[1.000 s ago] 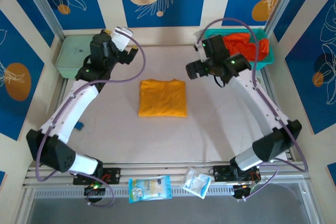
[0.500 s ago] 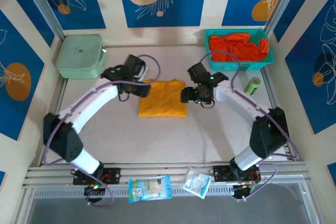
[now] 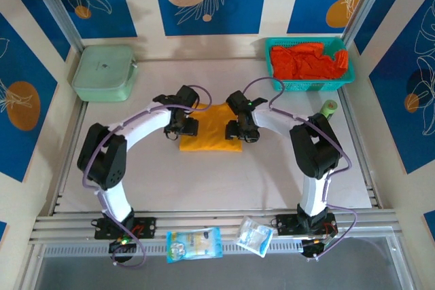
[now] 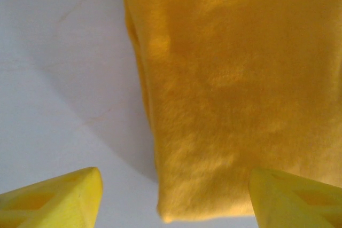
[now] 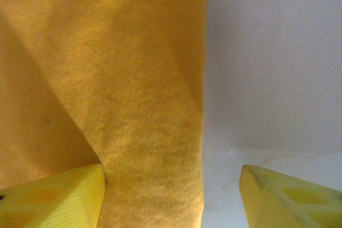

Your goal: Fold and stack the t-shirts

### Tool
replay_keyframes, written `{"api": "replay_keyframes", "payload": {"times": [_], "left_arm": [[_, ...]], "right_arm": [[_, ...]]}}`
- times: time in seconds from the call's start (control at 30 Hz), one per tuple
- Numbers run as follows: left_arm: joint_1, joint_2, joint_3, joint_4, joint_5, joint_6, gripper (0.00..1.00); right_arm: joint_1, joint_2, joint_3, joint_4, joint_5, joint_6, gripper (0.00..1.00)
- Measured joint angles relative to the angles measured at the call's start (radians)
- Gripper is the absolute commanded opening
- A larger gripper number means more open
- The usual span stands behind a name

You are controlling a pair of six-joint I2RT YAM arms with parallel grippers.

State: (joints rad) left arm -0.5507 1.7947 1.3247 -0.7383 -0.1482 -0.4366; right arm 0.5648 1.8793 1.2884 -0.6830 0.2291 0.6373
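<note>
Looking down, found red-orange t-shirts (image 3: 306, 61) heaped in the teal basket (image 3: 309, 86), far right; pale green box (image 3: 102, 73) lidded, far left. Saw the mustard t-shirt (image 3: 211, 130) folded on the worktop (image 3: 204, 174), well apart from both, left fingers (image 4: 53, 201) and right fingers (image 5: 53, 196) spread astride its side edges.

Setting: robot test cell in a lab | Enclosure: a white flat table top (image 3: 204, 181) is walled in by silver aluminium frame posts (image 3: 54, 6) and blue-and-cream leaf-printed backdrop panels (image 3: 224, 5) | Rig: two white-and-black jointed robot arms (image 3: 136, 125) are mounted on a slotted silver metal rail (image 3: 217, 221) at the table's near edge
</note>
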Motion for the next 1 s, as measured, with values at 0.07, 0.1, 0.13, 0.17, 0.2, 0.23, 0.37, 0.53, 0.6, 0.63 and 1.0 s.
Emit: {"api": "replay_keyframes", "payload": {"times": [0.07,0.1,0.13,0.17,0.2,0.23,0.37,0.53,0.6,0.63,1.0], "left_arm": [[0.002,0.029,-0.015,0.030,0.018,-0.010,0.68],[0.003,0.041,-0.018,0.041,0.023,-0.013,0.67],[0.006,0.056,-0.021,0.056,0.028,-0.016,0.66],[0.008,0.071,-0.023,0.069,0.034,-0.021,0.64],[0.011,0.082,-0.023,0.078,0.037,-0.024,0.62],[0.014,0.095,-0.023,0.089,0.040,-0.027,0.60],[0.024,0.143,-0.026,0.132,0.049,-0.030,0.58],[0.025,0.153,-0.027,0.164,0.063,-0.030,0.51],[0.025,0.156,-0.027,0.174,0.069,-0.030,0.47],[0.025,0.158,-0.027,0.177,0.070,-0.029,0.43],[0.047,0.242,0.080,0.225,0.058,0.010,0.23]], "right_arm": [[-0.004,0.011,0.003,0.012,-0.002,0.000,0.66],[-0.005,0.016,0.006,0.012,-0.003,0.000,0.66],[-0.007,0.020,0.010,0.016,-0.006,0.000,0.66],[-0.007,0.024,0.016,0.017,-0.007,0.000,0.65],[-0.009,0.027,0.019,0.019,-0.010,0.000,0.64],[-0.009,0.031,0.023,0.023,-0.011,0.000,0.64],[-0.009,0.052,0.028,0.039,-0.026,0.003,0.62],[-0.011,0.075,0.035,0.038,-0.033,0.019,0.46],[-0.015,0.082,0.039,0.027,-0.029,0.022,0.32],[-0.020,0.086,0.044,0.016,-0.026,0.026,0.23],[-0.061,0.211,0.227,0.027,-0.100,0.000,0.00]]}}
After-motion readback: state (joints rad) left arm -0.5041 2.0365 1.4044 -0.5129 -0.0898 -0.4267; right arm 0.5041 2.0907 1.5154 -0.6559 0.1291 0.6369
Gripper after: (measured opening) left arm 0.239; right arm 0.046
